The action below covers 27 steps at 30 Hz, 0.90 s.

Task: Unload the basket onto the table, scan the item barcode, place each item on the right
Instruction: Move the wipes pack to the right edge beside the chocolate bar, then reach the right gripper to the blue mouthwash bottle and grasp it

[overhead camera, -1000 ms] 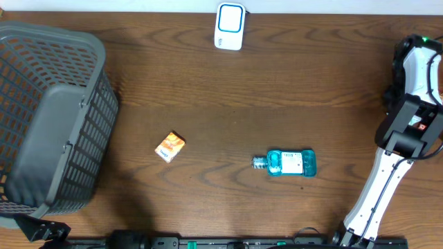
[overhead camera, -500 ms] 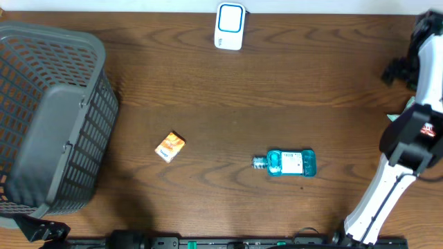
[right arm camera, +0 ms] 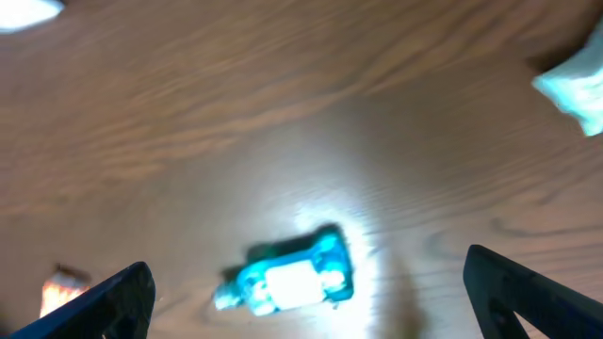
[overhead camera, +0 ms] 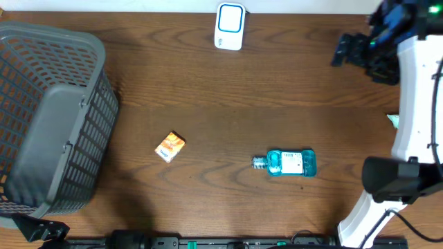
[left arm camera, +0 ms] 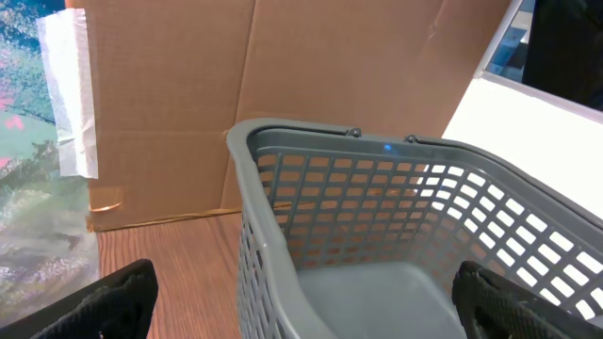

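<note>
R hand (overhead camera: 344, 50) well apart fr. bottle (overhead camera: 292, 163)

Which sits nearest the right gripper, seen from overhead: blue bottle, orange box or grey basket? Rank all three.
From the right gripper:
1. Blue bottle, right of centre.
2. Orange box, left of centre.
3. Grey basket, far left.

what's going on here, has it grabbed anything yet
Nothing is held yet. The right gripper hangs open above the table's far right side, with the bottle lying on its side in its camera's view below. A small orange box lies to the bottle's left, and a white device, likely the scanner, sits at the far edge. The left gripper is open too, parked by the grey basket.
</note>
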Motion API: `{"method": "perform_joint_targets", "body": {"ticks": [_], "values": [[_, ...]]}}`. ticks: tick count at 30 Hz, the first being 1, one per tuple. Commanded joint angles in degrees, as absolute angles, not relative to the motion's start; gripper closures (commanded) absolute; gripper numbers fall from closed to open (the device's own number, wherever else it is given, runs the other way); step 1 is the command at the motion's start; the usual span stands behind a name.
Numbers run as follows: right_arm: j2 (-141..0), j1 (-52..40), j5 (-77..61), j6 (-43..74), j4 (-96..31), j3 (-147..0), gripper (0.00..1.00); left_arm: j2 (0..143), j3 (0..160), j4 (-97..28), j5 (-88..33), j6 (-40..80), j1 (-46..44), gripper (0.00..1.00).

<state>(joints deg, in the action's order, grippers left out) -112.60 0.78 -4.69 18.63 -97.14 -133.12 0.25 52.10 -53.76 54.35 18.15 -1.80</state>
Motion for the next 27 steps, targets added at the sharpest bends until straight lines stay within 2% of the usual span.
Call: {"method": "perform_joint_targets", "body": {"ticks": [1,5,10,14,23,25,27], "values": [[-110.34,-3.46,-9.50,25.52,-97.32,-131.26,0.01,0.16,51.70,-53.47,55.16,17.87,-1.52,0.00],[-110.37,-7.68,-17.06,26.98,-97.34,-127.48,0.01,0.16,51.70,-53.43,55.13,17.87,-1.52,0.00],[-110.37,-12.10,-10.28,44.42,-97.32,-118.74,0.01,0.16,51.70,-53.25,55.13,17.87,-1.52,0.00],[-110.34,-13.74,-8.93,52.25,-97.32,-111.90,0.01,0.16,51.70,-53.28,55.13,17.87,-1.52,0.00],[-103.79,-15.00,-6.66,50.13,-97.34,-104.53,0.01,0.16,51.70,-53.28,55.16,17.87,-1.52,0.00],[-99.48,-15.00,-3.36,54.98,-97.32,-100.22,0.01,0.16,51.70,-53.28,55.13,17.87,-1.52,0.00],[-94.74,-15.09,1.96,64.71,-97.08,-94.65,0.01,0.16,51.70,-53.25,55.13,17.87,-1.52,0.00]]}}
